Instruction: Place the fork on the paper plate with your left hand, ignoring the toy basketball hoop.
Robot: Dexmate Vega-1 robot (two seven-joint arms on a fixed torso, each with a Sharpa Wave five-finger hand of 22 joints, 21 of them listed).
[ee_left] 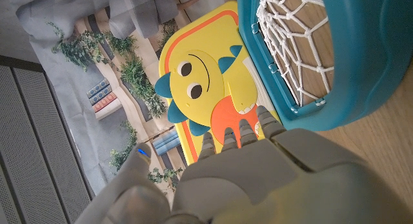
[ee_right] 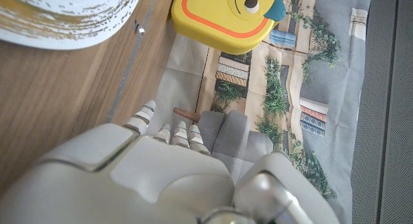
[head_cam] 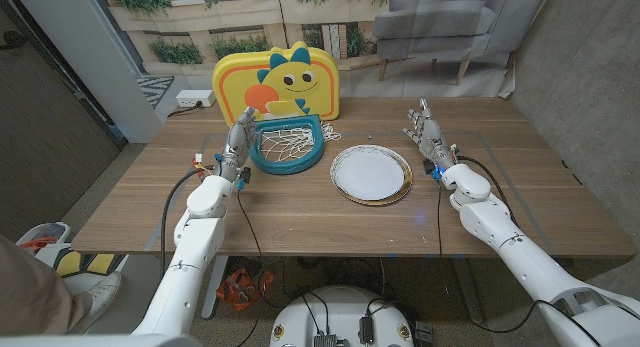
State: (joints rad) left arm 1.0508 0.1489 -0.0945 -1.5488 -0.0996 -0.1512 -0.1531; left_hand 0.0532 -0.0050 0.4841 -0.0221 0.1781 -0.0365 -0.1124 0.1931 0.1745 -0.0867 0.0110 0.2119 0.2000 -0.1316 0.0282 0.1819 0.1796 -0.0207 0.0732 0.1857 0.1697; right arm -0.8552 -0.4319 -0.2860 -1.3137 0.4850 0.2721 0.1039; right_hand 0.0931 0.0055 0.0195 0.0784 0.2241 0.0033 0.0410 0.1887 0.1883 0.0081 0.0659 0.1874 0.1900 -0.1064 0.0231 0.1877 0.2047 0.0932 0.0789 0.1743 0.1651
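1. Head view: the wooden table (head_cam: 300, 219) carries a toy basketball hoop (head_cam: 264, 167) near its far edge, left of the middle. The hoop's teal rim and white net lie in front of a yellow dinosaur backboard (head_cam: 290, 77).
2. Head view: the paper plate (head_cam: 370, 174), white with a gold-streaked rim, lies near the middle of the table, just right of the hoop and close to its rim. Its face is bare.
3. Head view: the left hand (head_cam: 238, 145) stands on its edge close against the left side of the hoop's rim, fingers straight and pointing toward the far edge. I see nothing in its grasp.
4. Head view: the right hand (head_cam: 428, 137) stands the same way right of the plate and apart from it, toward the table's right side. Its fingers are straight and slightly spread, and it holds nothing.
5. Left wrist view: the left hand (ee_left: 277, 179) shows its palm side, and its fingers (ee_left: 264, 121) are stretched out with nothing between them. The teal rim (ee_left: 361, 75) and net (ee_left: 297, 43) lie just beside the fingers, with the backboard (ee_left: 206, 69) beyond them. Whether the hand touches the rim I cannot tell.
6. Right wrist view: the right hand (ee_right: 142, 179) has its fingers (ee_right: 145, 114) extended over the table (ee_right: 51, 101), and it holds nothing. The plate (ee_right: 64, 17) lies apart from the hand, and a corner of the backboard (ee_right: 226, 17) shows farther off.
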